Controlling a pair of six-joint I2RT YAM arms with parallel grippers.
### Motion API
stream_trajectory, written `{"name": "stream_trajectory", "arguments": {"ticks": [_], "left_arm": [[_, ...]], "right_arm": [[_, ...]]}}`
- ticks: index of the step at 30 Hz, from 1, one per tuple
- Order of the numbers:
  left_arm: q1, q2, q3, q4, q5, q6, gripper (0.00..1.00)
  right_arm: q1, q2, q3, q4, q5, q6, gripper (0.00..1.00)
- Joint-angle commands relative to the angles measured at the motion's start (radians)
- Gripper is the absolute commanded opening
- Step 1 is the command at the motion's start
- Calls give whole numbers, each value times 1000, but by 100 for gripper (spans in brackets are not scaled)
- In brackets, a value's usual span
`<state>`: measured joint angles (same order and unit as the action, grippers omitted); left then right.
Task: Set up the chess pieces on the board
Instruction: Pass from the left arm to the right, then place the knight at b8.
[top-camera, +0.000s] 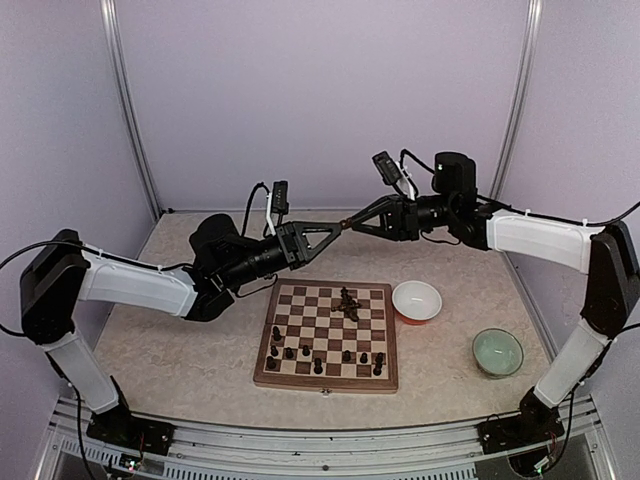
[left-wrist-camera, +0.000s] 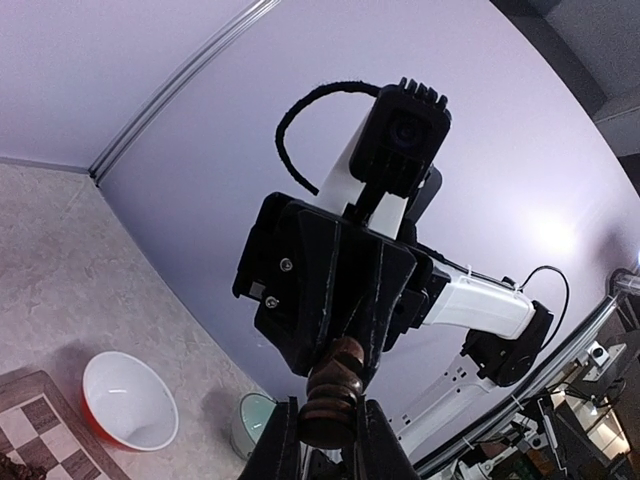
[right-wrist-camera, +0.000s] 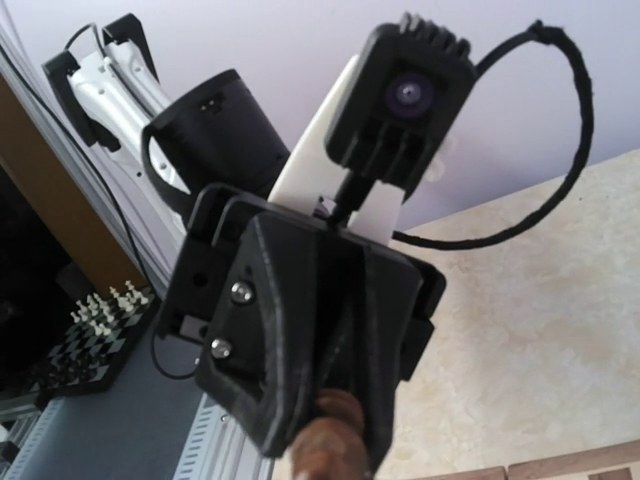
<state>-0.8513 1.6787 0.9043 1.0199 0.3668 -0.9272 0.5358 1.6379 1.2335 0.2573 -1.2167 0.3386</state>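
Observation:
A brown chess piece (top-camera: 345, 224) hangs in the air above the far side of the table, held between both grippers, which meet tip to tip. My left gripper (top-camera: 337, 228) is shut on the piece's base (left-wrist-camera: 333, 400). My right gripper (top-camera: 353, 222) closes on its head, as the left wrist view shows (left-wrist-camera: 352, 352). In the right wrist view the piece (right-wrist-camera: 332, 440) sits at the bottom edge below the left gripper (right-wrist-camera: 340, 400). The board (top-camera: 328, 379) lies below. A pile of dark pieces (top-camera: 348, 302) lies on its far right, and several dark pieces (top-camera: 318, 356) stand near its front.
A white bowl with a red outside (top-camera: 417, 300) stands right of the board, and a pale green bowl (top-camera: 497, 351) stands further right and nearer. Both show in the left wrist view, white (left-wrist-camera: 125, 400) and green (left-wrist-camera: 245, 425). Purple walls enclose the table.

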Motion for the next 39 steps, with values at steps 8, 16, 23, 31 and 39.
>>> {"name": "stream_trajectory", "arguments": {"ticks": [8, 16, 23, 31, 39], "left_arm": [[11, 75, 63, 45, 58, -59, 7], [30, 19, 67, -172, 12, 32, 47], [85, -170, 112, -680, -121, 180, 99], [-3, -237, 387, -906, -308, -24, 99], [-123, -148, 701, -926, -347, -188, 99]], "right_arm": [[16, 22, 18, 42, -35, 19, 5], [-13, -11, 58, -158, 23, -165, 0], [-31, -72, 110, -478, 208, -488, 0], [-42, -94, 95, -532, 257, -557, 0], [-43, -18, 156, -599, 240, -564, 0]]}}
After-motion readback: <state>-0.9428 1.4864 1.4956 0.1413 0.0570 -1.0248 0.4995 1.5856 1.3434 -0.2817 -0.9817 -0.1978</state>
